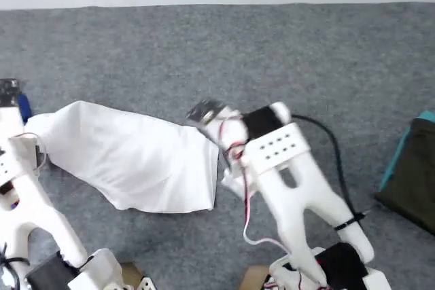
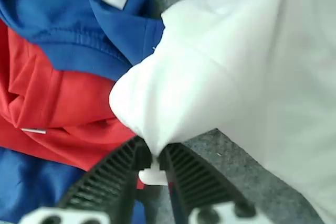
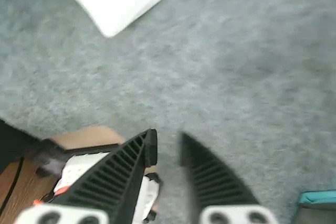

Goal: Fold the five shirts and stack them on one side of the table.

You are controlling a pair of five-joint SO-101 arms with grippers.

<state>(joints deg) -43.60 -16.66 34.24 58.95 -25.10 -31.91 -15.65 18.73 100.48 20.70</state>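
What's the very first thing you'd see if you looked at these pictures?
A big white shirt stretches across the grey table between the two arms. The left end effector pinches one corner of it, right beside a red shirt and a blue shirt bunched together. The right end effector is open above the table, holding nothing.

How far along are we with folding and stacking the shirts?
Done: possibly the dark, teal-edged garment at the right edge of the table. In hand: the left gripper pinches a corner of the white shirt, not yet folded flat; the right gripper is open, empty. Left: the rumpled red shirt and blue shirt beside it.
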